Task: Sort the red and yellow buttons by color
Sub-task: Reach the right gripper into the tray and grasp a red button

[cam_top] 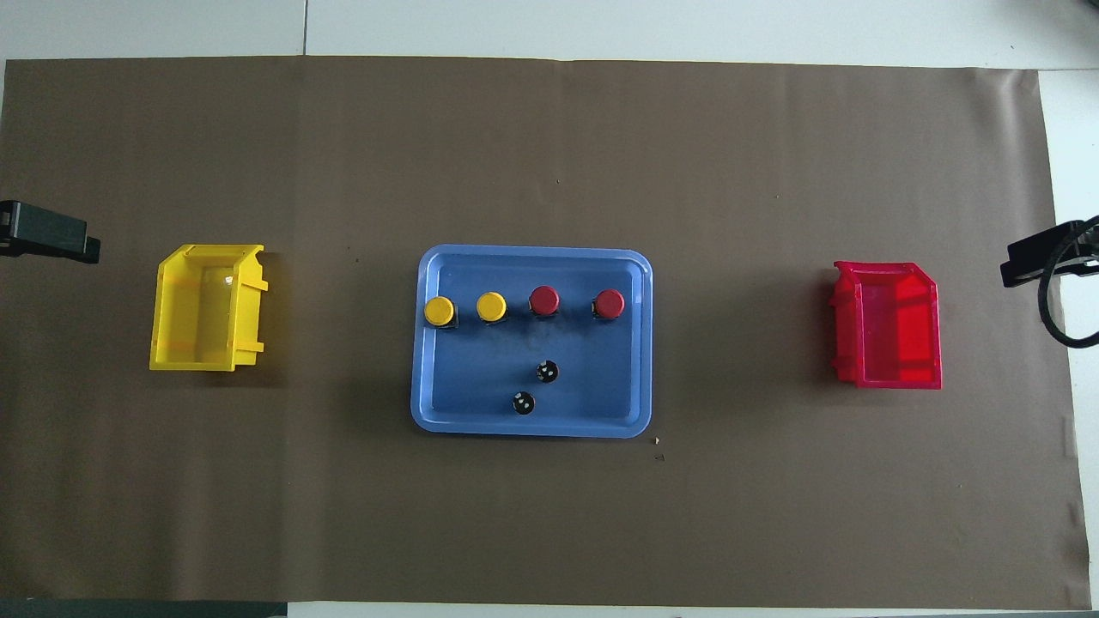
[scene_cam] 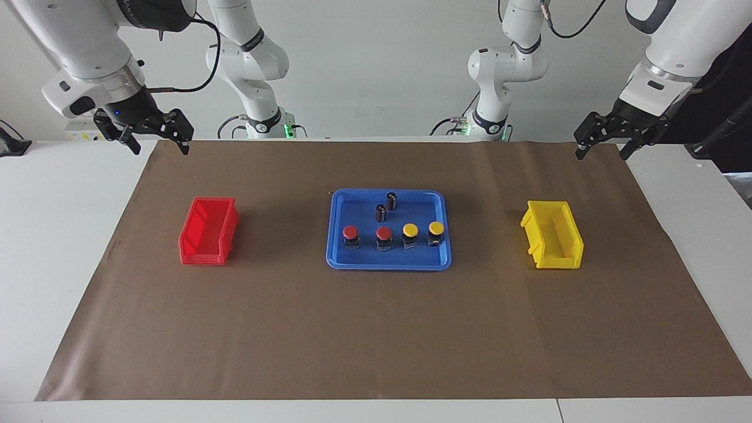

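Two red buttons [scene_cam: 350, 232] [scene_cam: 383, 234] and two yellow buttons [scene_cam: 410, 230] [scene_cam: 436, 228] stand in a row in a blue tray [scene_cam: 388, 265] at mid-table. They also show in the overhead view, red [cam_top: 610, 303] [cam_top: 544, 300] and yellow [cam_top: 491, 306] [cam_top: 440, 311]. My right gripper [scene_cam: 160, 147] is open and empty, raised over the mat's edge at the red bin's end. My left gripper [scene_cam: 602, 154] is open and empty, raised over the mat's edge at the yellow bin's end. Both arms wait.
An empty red bin [scene_cam: 202, 255] sits toward the right arm's end, and an empty yellow bin [scene_cam: 558, 261] toward the left arm's end. Two small dark cylinders [scene_cam: 391, 201] [scene_cam: 380, 212] stand in the tray, nearer to the robots than the buttons. Brown paper covers the table.
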